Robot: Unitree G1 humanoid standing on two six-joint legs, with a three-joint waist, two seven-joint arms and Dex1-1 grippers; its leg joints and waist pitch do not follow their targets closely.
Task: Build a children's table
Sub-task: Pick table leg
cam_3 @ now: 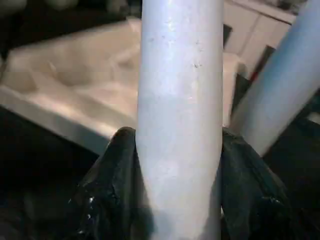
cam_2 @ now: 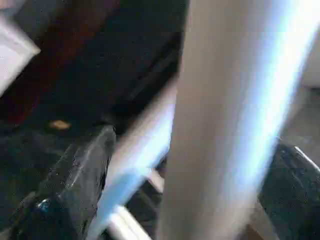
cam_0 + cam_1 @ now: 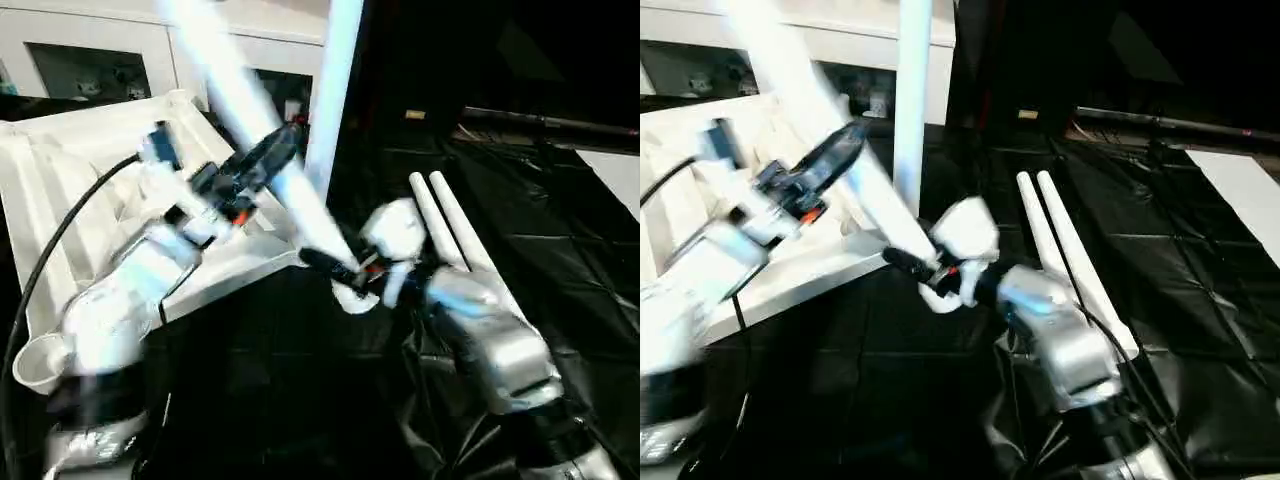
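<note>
A black sheet (image 3: 560, 250) covers the work surface, with a white cabinet (image 3: 90, 50) with glass doors along the back. The tabletop (image 3: 70, 190) lies upside down on the robot's left side, ribbed underside up, a round corner socket (image 3: 38, 362) at its near end. One leg (image 3: 335, 80) stands upright at the tabletop's far right corner. A second leg (image 3: 820, 130) slants up toward the left across the tabletop — its lower end sits between the fingers of the right gripper (image 1: 177, 165), which press against it on both sides just off the tabletop's right edge. The left gripper (image 3: 262, 160) reaches over the tabletop to the same slanted leg higher up; its fingers (image 2: 80, 175) stand wide, one on either side of the tube, and I cannot tell whether they touch it. Two more legs (image 3: 1065, 250) lie side by side on the black sheet to the right, with a narrow gap between them, just behind the right arm (image 3: 1055, 335).
</note>
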